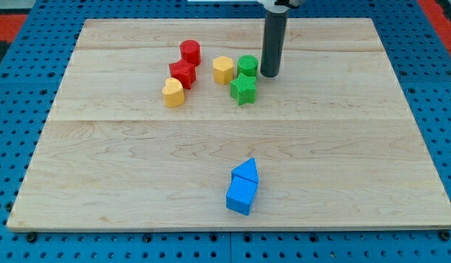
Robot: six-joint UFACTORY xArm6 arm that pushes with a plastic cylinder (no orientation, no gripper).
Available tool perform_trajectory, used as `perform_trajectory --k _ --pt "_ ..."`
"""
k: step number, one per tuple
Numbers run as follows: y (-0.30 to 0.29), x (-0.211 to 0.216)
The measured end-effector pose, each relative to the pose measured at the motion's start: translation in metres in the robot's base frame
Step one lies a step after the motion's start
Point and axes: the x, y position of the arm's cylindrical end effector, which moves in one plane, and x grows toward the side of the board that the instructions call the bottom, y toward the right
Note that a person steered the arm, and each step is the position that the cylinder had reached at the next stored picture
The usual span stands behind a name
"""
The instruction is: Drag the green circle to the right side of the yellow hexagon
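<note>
The green circle (247, 66) is a short green cylinder in the upper middle of the wooden board. It stands just right of the yellow hexagon (223, 69), nearly touching it. My tip (270, 74) is the lower end of the dark rod, just right of the green circle with a small gap. A green star (243, 88) sits right below the green circle, touching it.
A red cylinder (190, 52) and a red star (182, 73) stand left of the yellow hexagon. A yellow heart (174, 93) lies below them. A blue triangle (247, 170) and a blue cube (241, 194) sit together near the board's (357, 146) bottom middle.
</note>
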Motion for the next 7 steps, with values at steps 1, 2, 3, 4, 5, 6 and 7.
perform_trajectory --k 1,2,3,4,5,6,7 --pt "0.077 0.051" --pt "0.093 0.166" --pt "0.059 0.275" --pt "0.031 0.273" --pt "-0.001 0.268" --pt "-0.028 0.276" --pt "-0.104 0.276"
